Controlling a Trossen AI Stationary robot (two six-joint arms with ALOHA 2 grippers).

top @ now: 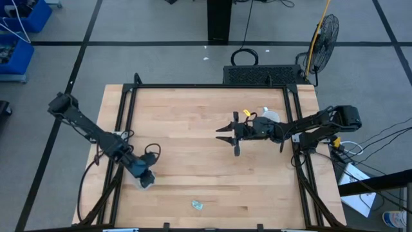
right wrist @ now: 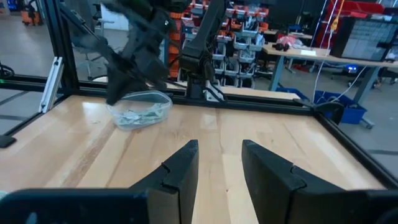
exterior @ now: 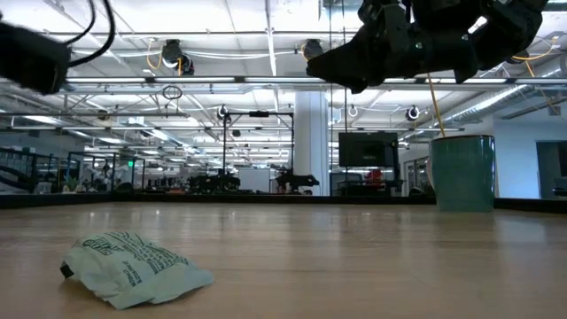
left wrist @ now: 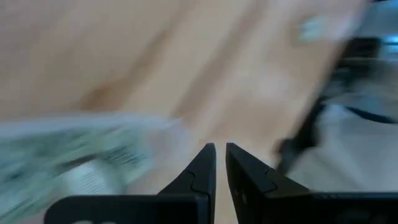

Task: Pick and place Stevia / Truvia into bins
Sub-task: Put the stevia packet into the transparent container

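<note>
A pale wooden counter, framed by dark rails, is being watched from above, with an open workshop showing behind it. The left claw is being held with fingers nearly closed and empty, directly over the clear tub, in which several sachets are lying. One crumpled green sachet is being left on the counter, off to the side of that claw toward the near edge. The right claw is being held partly open above mid-counter, well apart from it. The thin, crumpled paper could probably be pushed along rather than pinched, should the fingers be lowered off-centre.
</note>
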